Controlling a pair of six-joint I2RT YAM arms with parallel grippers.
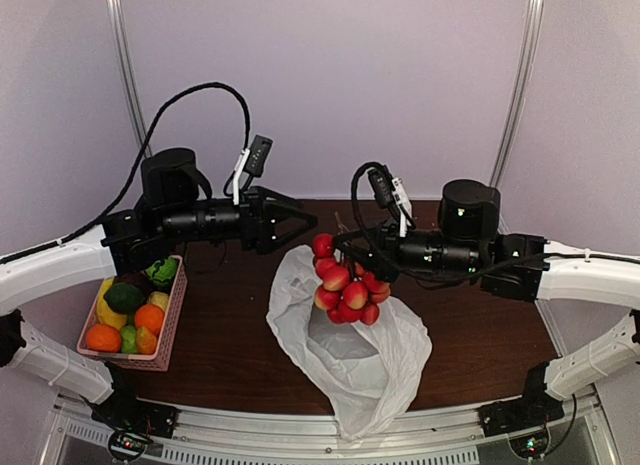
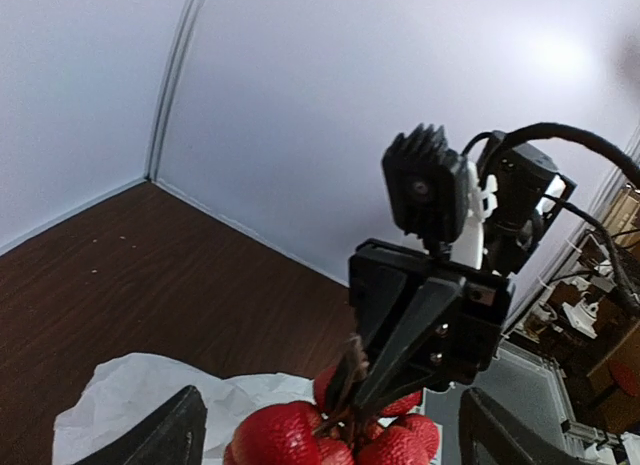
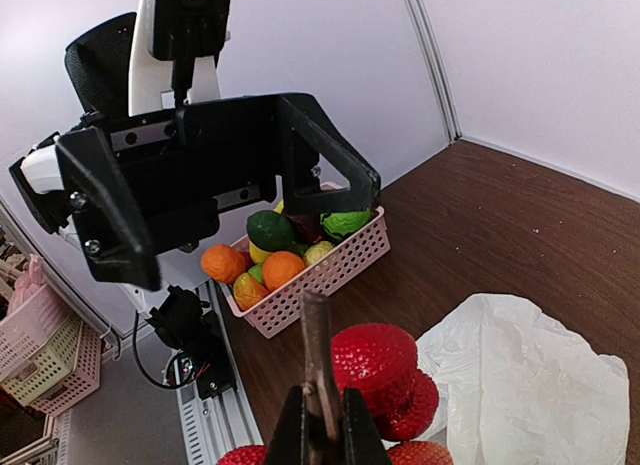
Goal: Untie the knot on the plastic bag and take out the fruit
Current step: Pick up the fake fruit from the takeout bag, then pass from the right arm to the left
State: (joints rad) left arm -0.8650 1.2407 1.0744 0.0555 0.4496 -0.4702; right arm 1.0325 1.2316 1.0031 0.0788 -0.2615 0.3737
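Observation:
The white plastic bag (image 1: 350,370) lies slack and crumpled on the brown table; it also shows in the right wrist view (image 3: 520,375) and the left wrist view (image 2: 130,385). No knot shows on it. My right gripper (image 1: 345,248) is shut on the brown stem (image 3: 316,335) of a bunch of red fruit (image 1: 347,285) and holds the bunch in the air above the bag's upper end. My left gripper (image 1: 303,223) is open and empty, just left of the bunch at about the same height, pointing at it. In the left wrist view the bunch (image 2: 290,435) hangs beyond my left fingers (image 2: 180,430).
A pink basket (image 1: 172,330) with oranges, a banana, green and dark fruit stands at the table's left edge; it also shows in the right wrist view (image 3: 330,270). Pale walls close the back. A metal rail (image 1: 330,425) runs along the near edge.

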